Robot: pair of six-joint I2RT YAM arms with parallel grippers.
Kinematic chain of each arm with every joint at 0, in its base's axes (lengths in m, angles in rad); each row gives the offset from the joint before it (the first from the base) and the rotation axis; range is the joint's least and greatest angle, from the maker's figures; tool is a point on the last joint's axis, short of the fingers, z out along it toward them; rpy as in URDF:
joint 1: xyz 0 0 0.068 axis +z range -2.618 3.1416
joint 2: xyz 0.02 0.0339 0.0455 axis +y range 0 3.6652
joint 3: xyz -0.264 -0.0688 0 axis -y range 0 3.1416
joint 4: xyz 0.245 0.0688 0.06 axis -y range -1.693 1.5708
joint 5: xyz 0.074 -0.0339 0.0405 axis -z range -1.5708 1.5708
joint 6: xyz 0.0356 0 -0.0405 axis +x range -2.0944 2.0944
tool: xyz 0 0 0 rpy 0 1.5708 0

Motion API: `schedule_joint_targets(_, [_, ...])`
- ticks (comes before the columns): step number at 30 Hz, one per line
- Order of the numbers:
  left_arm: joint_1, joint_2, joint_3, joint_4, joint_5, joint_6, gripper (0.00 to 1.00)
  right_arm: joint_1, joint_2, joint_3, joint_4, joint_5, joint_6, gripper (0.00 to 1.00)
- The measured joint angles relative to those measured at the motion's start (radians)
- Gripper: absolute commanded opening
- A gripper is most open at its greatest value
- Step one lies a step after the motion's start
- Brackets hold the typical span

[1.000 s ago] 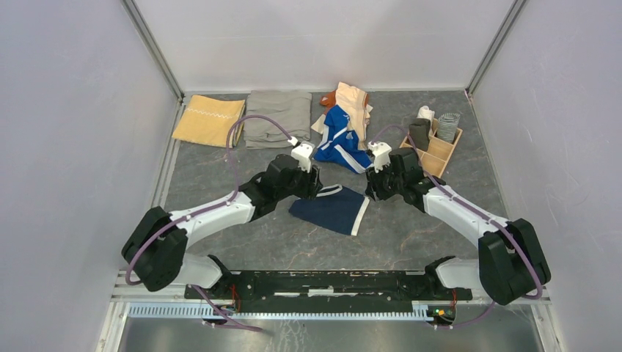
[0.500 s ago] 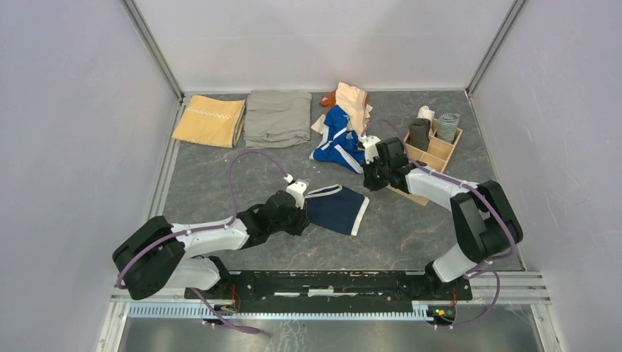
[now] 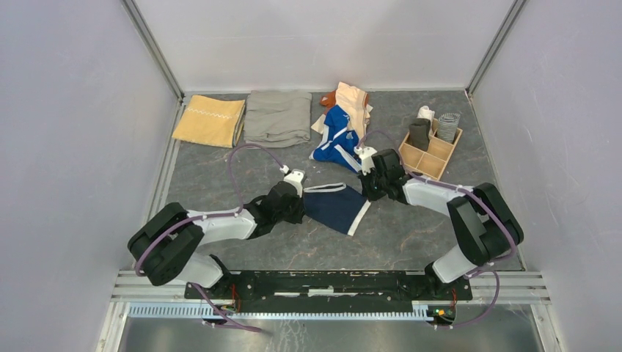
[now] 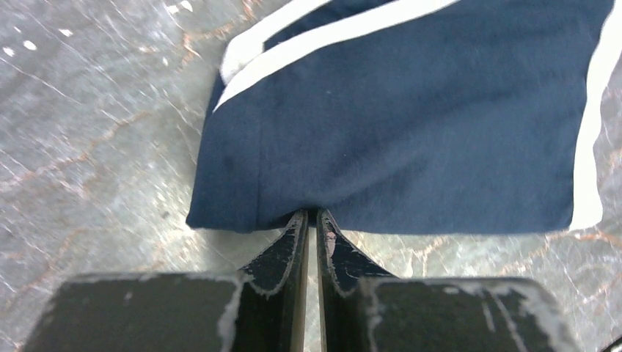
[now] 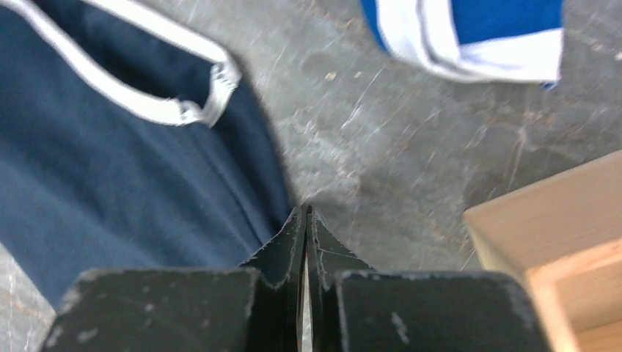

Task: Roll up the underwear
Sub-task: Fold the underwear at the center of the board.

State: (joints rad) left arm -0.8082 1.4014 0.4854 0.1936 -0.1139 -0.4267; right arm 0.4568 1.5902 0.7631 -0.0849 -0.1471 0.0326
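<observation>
The navy underwear with white trim [image 3: 336,207] lies flat mid-table and also shows in the left wrist view [image 4: 411,125] and the right wrist view [image 5: 110,183]. My left gripper [image 3: 299,210] is at its left edge; in its wrist view [image 4: 312,213] the jaws are shut, pinching that edge. My right gripper [image 3: 367,191] is at the far right corner; in its wrist view [image 5: 306,208] the jaws are shut, tips on the table against the cloth's edge. A bright blue piece [image 3: 339,141] and a peach piece [image 3: 354,103] lie piled behind.
A wooden divided box [image 3: 434,152] with rolled pieces stands right of my right gripper, its corner close in the right wrist view [image 5: 557,242]. A folded mustard cloth [image 3: 209,121] and a folded grey-khaki cloth [image 3: 277,117] lie at the back left.
My left gripper came down nearer and closed at the navy underwear's left edge. My right gripper drew back toward the blue piece, then came back down to the underwear's right corner.
</observation>
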Motion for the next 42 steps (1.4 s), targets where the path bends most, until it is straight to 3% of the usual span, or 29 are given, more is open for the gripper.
schedule_joint_targets(7, [0.072,0.109,0.095,0.018,-0.008,0.013,0.14,0.127,-0.155,-0.162,0.040,0.052,0.042,0.05])
schedule_joint_targets(16, [0.112,0.301,0.364,-0.026,-0.014,0.119,0.17,0.476,-0.407,-0.386,0.098,0.177,0.273,0.08])
schedule_joint_targets(23, [0.113,0.206,0.352,-0.058,-0.023,0.141,0.19,0.447,-0.621,-0.435,0.010,0.406,0.344,0.10])
schedule_joint_targets(28, [0.087,-0.010,0.212,-0.048,0.013,0.138,0.24,0.397,-0.624,-0.434,0.000,0.416,0.346,0.28])
schedule_joint_targets(35, [-0.171,-0.265,-0.023,0.069,0.037,0.082,0.41,0.298,-0.641,-0.434,0.025,0.343,0.365,0.38])
schedule_joint_targets(42, [-0.369,-0.187,0.005,0.054,-0.103,0.000,0.52,0.154,-0.642,-0.434,0.094,0.188,0.425,0.42])
